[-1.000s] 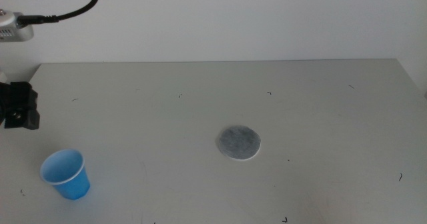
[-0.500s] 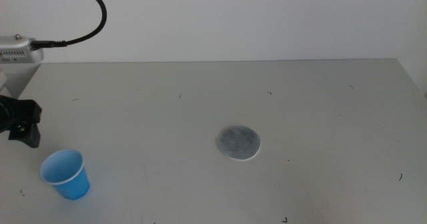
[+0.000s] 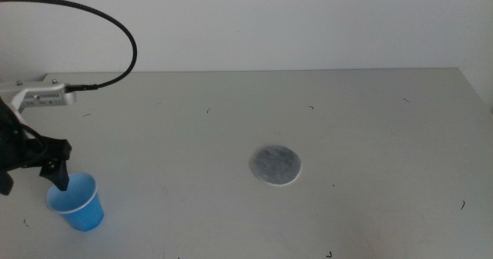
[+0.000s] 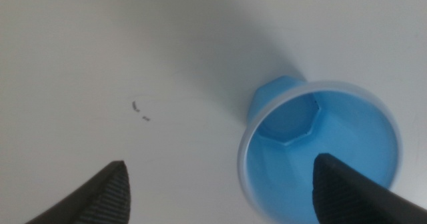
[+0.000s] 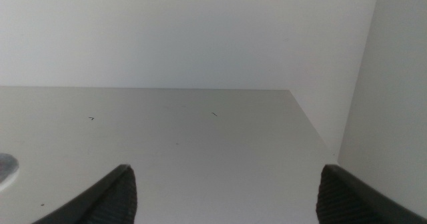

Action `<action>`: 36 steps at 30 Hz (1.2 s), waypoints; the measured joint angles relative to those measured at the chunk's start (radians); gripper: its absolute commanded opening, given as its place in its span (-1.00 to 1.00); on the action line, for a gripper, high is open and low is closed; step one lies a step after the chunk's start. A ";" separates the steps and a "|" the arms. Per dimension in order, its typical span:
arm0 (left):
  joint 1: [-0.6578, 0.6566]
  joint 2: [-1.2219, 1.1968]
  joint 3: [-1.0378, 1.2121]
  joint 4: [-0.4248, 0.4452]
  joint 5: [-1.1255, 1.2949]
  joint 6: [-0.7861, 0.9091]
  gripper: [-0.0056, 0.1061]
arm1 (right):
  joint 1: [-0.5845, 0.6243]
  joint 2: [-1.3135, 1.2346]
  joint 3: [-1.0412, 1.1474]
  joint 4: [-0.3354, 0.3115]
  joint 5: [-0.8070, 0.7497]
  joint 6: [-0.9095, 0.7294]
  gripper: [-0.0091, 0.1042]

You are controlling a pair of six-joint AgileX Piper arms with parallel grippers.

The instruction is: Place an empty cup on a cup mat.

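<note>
Standing upright near the table's [image 3: 370,120] front left corner, the cup [image 3: 77,202] is sitting untouched on its base, its blue inside showing nothing in it, so none of the real work looks done yet. The left gripper [image 3: 35,174] is hovering right at the cup's rim; in the middle view one dark fingertip [image 3: 60,179] is overlapping the far edge of the rim, though I cannot tell from there whether it is touching. In the left wrist view the jaws are standing wide apart, one tip over the cup's mouth and the other out over bare table, so they are not yet straddling the cup squarely. By my reckoning the arm is only lining up for the grasp: closing on the cup, lifting it, carrying it across and setting it down are all still ahead.

The cup mat [image 3: 275,165] is lying flat near the middle of the table, well apart from the cup, with nothing resting on it. Nothing is lying between the two; only a few tiny dark specks are marking the grey surface. The right gripper [image 5: 227,184] is waiting out of the middle view, its jaws spread apart over the table's far right side, facing the white wall [image 5: 200,31].

A black cable [image 3: 115,28] is looping above the left arm, clear of the path.
</note>
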 measured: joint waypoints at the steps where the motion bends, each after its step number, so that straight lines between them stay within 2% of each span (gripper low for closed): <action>1: 0.000 0.018 0.000 -0.005 -0.007 0.007 0.98 | 0.000 0.000 0.000 0.000 0.000 0.000 0.82; 7: 0.000 0.116 0.000 -0.029 -0.047 0.030 0.93 | 0.000 0.000 0.000 0.000 0.000 0.000 0.82; 12: 0.000 0.167 0.000 -0.029 -0.062 0.040 0.67 | 0.000 0.000 0.000 0.000 0.000 0.000 0.82; 17: -0.001 0.189 0.000 -0.038 -0.081 0.047 0.09 | 0.000 0.000 0.000 0.000 0.000 0.000 0.82; 24: -0.001 0.189 -0.001 -0.055 -0.067 0.047 -0.90 | 0.000 0.000 0.000 0.000 0.000 0.000 0.82; 32: -0.015 0.186 -0.012 -0.094 -0.051 0.023 -0.90 | 0.000 0.000 0.000 0.000 0.000 0.000 0.82; 36: -0.097 0.186 -0.069 -0.094 -0.050 -0.036 -0.90 | 0.000 0.000 0.000 0.000 0.000 0.000 0.82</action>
